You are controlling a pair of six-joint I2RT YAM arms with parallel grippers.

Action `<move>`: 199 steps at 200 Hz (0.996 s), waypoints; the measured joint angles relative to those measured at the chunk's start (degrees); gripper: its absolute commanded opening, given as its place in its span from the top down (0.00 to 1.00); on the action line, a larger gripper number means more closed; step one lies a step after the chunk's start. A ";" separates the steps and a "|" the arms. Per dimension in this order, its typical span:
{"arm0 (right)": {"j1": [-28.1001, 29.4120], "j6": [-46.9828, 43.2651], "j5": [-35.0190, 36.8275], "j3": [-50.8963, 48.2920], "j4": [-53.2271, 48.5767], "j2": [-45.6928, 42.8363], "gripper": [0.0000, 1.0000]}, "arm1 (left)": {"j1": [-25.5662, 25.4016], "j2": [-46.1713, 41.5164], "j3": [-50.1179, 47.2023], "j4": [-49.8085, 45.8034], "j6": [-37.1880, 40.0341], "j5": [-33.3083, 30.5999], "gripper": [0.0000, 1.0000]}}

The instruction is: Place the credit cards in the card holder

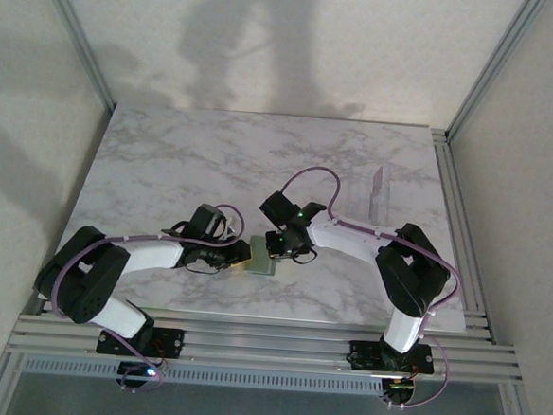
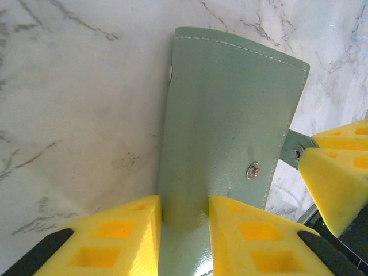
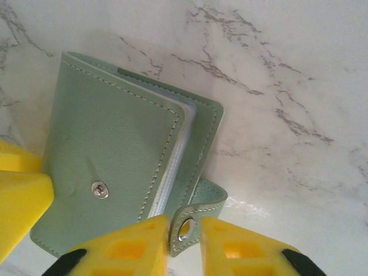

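1. Lying flat on the white marble table (image 1: 166, 162), the grey-green card holder (image 1: 261, 257) sits near the front edge, midway between the two arms.
2. Seen from above, the left gripper (image 1: 235, 258) meets the holder from its left side and the right gripper (image 1: 283, 250) from its right, so both claws crowd the same small wallet.
3. In the left wrist view, the left gripper (image 2: 184, 210) is closing on the card holder (image 2: 230, 115): its yellow fingers (image 2: 126, 230) are still apart at the folded edge of the cover.
4. That view also shows a metal snap stud (image 2: 252, 170) on the cover, with the snap tab (image 2: 293, 150) sticking out past the edge and not fastened to it.
5. In the right wrist view, the right gripper (image 3: 184, 227) is not yet gripping the snap tab (image 3: 192, 215), its two yellow pads still apart on either side of the tab at the ring.
6. The card holder (image 3: 115, 132) is folded over there, stud (image 3: 100, 189) facing up, with pale layers (image 3: 178, 155) showing between the covers; whether these are cards cannot be told.
7. A clear upright piece (image 1: 382, 191) stands on the table well apart, toward the far right.
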 measured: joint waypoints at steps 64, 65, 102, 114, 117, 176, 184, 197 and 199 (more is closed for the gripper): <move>0.00 -0.07 0.59 0.00 -0.09 0.00 0.97 | 0.00 0.00 0.00 0.00 -0.02 0.00 0.77; 0.00 -0.07 0.59 0.00 -0.07 0.00 0.98 | 0.00 0.00 0.00 0.00 0.00 0.00 0.77; 0.00 -0.09 -1.73 -0.02 2.01 -0.02 1.00 | -0.02 0.00 0.00 0.00 0.00 0.04 0.82; 0.00 -0.09 -2.80 -0.02 2.91 -0.02 1.00 | -0.04 -0.02 0.00 0.00 -0.02 0.20 0.83; 0.00 -0.09 -3.06 -0.02 3.08 -0.02 1.00 | -0.04 -0.02 0.00 0.00 -0.02 0.22 0.84; 0.00 -0.09 -5.84 -0.02 5.27 0.72 0.95 | -0.37 0.00 -0.11 0.85 -0.24 0.63 0.86; 0.00 -0.11 -5.99 -0.02 5.44 1.05 0.94 | -0.37 0.00 -0.15 0.92 -0.26 0.66 0.86; 0.00 -0.09 -6.34 -0.02 5.66 1.49 0.91 | -0.37 0.00 -0.15 1.16 -0.28 0.68 0.86; 0.00 -0.07 -6.36 -0.02 5.68 1.53 0.90 | -0.37 0.00 -0.15 1.18 -0.28 0.68 0.87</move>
